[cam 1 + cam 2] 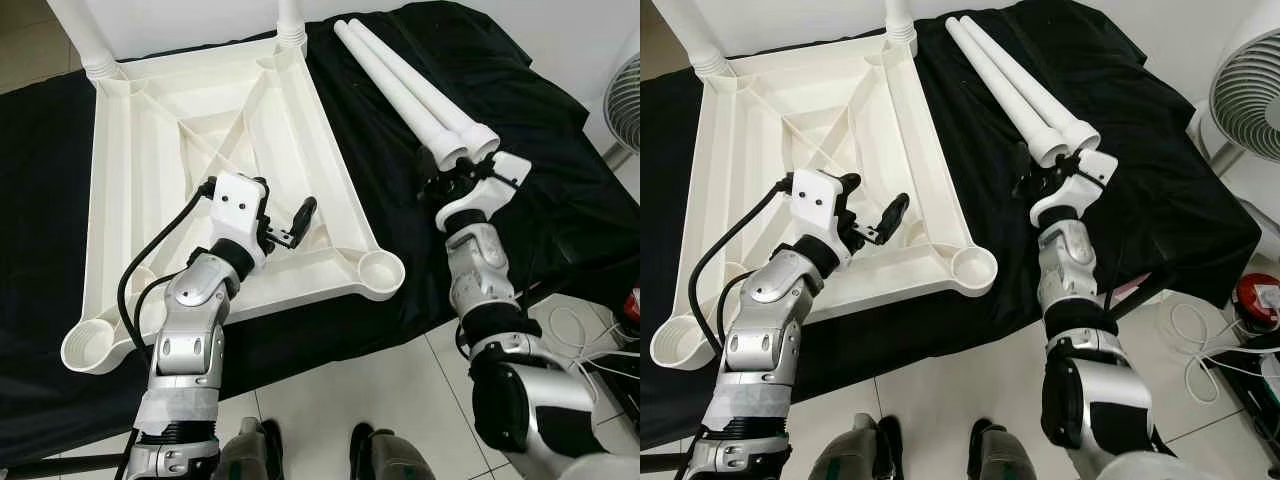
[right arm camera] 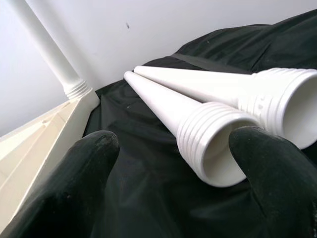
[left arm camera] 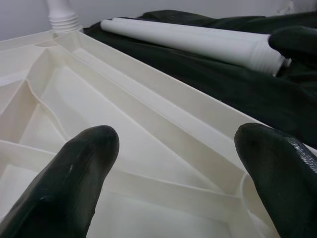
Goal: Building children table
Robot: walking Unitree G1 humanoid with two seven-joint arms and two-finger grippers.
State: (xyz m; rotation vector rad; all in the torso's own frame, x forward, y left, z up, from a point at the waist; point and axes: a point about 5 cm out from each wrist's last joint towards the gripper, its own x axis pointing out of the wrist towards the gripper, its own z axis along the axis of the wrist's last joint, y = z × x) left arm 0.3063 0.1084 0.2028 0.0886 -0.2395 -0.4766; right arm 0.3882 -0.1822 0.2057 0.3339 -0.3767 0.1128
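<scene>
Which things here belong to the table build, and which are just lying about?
For the job:
upturned tabletop
two loose legs
two legs already fitted
right gripper, open at the loose legs
left gripper, open over the tabletop

Lying about:
fan
cables

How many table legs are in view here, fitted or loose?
4. Two loose legs lie side by side on the black cloth by the right gripper; two fitted legs stand in the far sockets of the upturned tabletop.
</scene>
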